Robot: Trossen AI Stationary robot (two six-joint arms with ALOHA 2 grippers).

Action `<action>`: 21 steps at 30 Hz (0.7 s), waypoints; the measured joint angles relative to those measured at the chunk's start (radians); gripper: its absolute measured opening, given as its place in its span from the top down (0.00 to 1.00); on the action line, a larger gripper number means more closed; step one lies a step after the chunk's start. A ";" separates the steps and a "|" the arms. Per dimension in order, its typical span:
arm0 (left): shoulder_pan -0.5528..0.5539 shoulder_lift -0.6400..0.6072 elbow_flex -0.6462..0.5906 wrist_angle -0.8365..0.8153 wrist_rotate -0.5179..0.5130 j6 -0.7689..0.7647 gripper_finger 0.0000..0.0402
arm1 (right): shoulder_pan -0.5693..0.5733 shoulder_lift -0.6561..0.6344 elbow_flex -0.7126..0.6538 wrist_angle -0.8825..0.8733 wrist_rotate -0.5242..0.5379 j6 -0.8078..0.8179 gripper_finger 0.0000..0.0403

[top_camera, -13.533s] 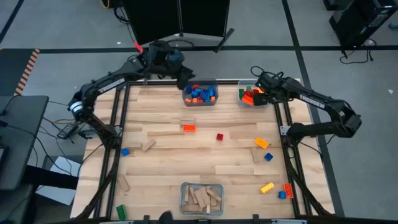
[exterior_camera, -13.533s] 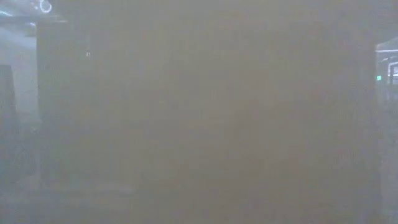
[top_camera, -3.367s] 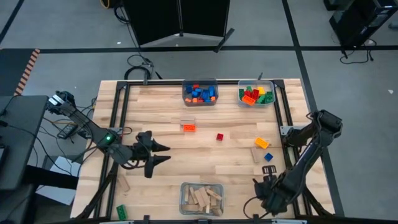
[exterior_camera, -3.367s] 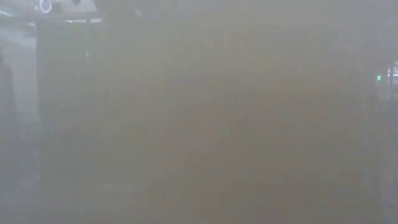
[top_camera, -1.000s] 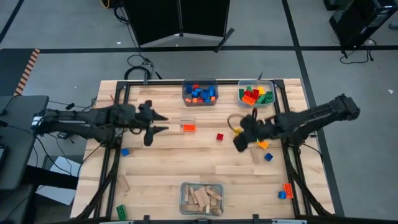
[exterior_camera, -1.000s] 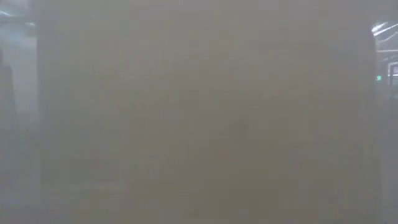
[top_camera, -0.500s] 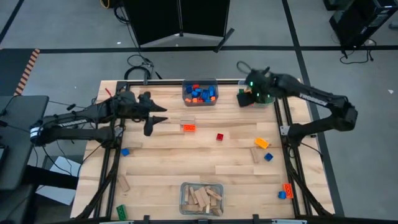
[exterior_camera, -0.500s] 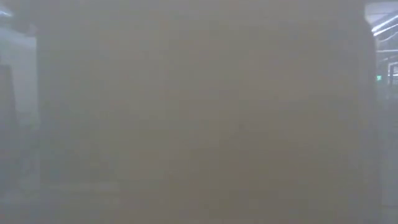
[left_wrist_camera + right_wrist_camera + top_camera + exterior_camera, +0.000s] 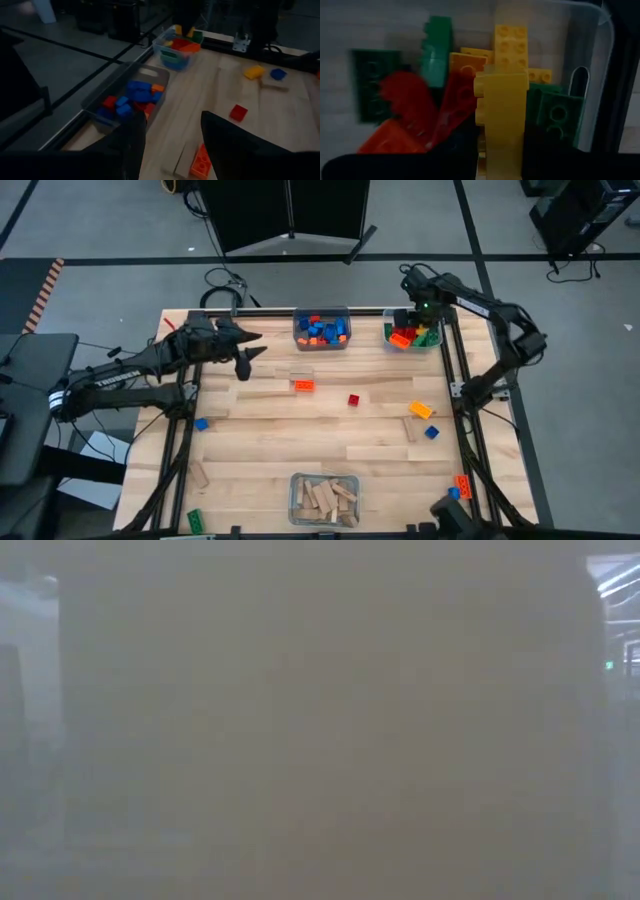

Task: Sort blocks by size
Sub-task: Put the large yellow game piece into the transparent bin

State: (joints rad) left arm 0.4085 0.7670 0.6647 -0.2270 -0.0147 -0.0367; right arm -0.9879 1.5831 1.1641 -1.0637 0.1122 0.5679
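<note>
My right gripper (image 9: pixel 416 318) hangs over the far right clear bin (image 9: pixel 438 340) and is shut on a yellow studded brick (image 9: pixel 500 105). The bin holds several red, green, orange and yellow bricks (image 9: pixel 440 100). My left gripper (image 9: pixel 250 350) is open and empty above the far left part of the table, left of the far middle bin (image 9: pixel 321 343), which holds blue, red and orange bricks (image 9: pixel 131 97). Loose on the table are an orange brick (image 9: pixel 304 385) beside a tan wooden block (image 9: pixel 301 374), and a red brick (image 9: pixel 353 400). The low view shows only haze. My right gripper pinches the yellow brick between its two fingers, by the end nearest the wrist (image 9: pixel 500 150). The fingers come from above, pointing down into the bin. The brick sticks out past the fingertips over the bin's bricks. Whether it touches them, I cannot tell.
A clear bin of tan wooden blocks (image 9: pixel 324 498) stands at the near edge. Loose pieces lie at the right (image 9: pixel 421 410), (image 9: pixel 432 432), (image 9: pixel 411 430), the near right corner (image 9: pixel 460 485), and the left (image 9: pixel 201 423), (image 9: pixel 200 475), (image 9: pixel 194 520). Bare wood lies in the middle.
My right gripper has swung from the table's middle right toward the far edge and now hangs over the far right bin. My left gripper has moved a little toward the far edge, still open.
</note>
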 joint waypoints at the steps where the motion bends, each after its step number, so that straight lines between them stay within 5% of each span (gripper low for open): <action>1: 0.004 0.000 0.000 0.000 -0.002 0.000 0.51 | -0.008 0.021 0.000 0.001 0.004 -0.005 0.73; 11: 0.017 0.000 0.000 -0.004 -0.015 -0.020 0.51 | -0.023 0.066 -0.001 0.039 0.025 -0.100 0.39; 21: 0.017 0.000 0.000 -0.003 -0.018 -0.020 0.51 | -0.026 -0.112 -0.001 0.013 0.044 -0.092 0.36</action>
State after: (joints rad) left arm 0.4255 0.7670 0.6643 -0.2302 -0.0330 -0.0566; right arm -1.0143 1.4715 1.1633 -1.0508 0.1566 0.4759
